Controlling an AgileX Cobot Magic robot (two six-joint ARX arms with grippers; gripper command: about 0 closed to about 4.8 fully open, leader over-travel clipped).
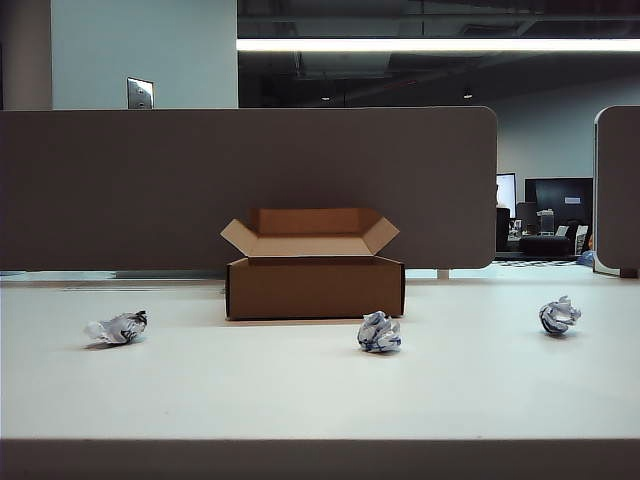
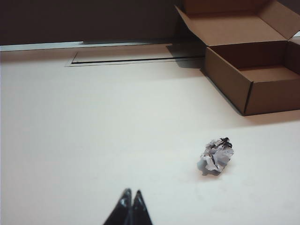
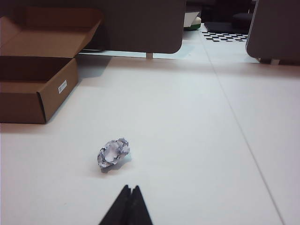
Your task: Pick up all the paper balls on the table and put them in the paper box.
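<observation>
Three paper balls (image 1: 118, 327) (image 1: 379, 332) (image 1: 558, 315) lie apart on your desk (image 1: 300, 390), none boxed yet. Behind them the box (image 1: 314, 285) sits open, flaps spread to receive them. Left hand (image 2: 131, 197) and right hand (image 3: 131, 192) hover clenched and empty, unseen from the front; only their tips show.

Neither arm shows up in the exterior view at all, so the wrist cams are all there is to go on. Left gripper (image 2: 131, 192): only the black fingertips are visible, pressed together into one sharp point with no gap between them, aimed toward 12 o'clock and hanging clear above the surface. Right gripper (image 3: 131, 188): same deal, two dark fingertips closed tight against each other, tip pointing to 12 o'clock, holding nothing. Both sit low and level, looking straight ahead. Wrists and the rest of the arms are out of frame.
</observation>
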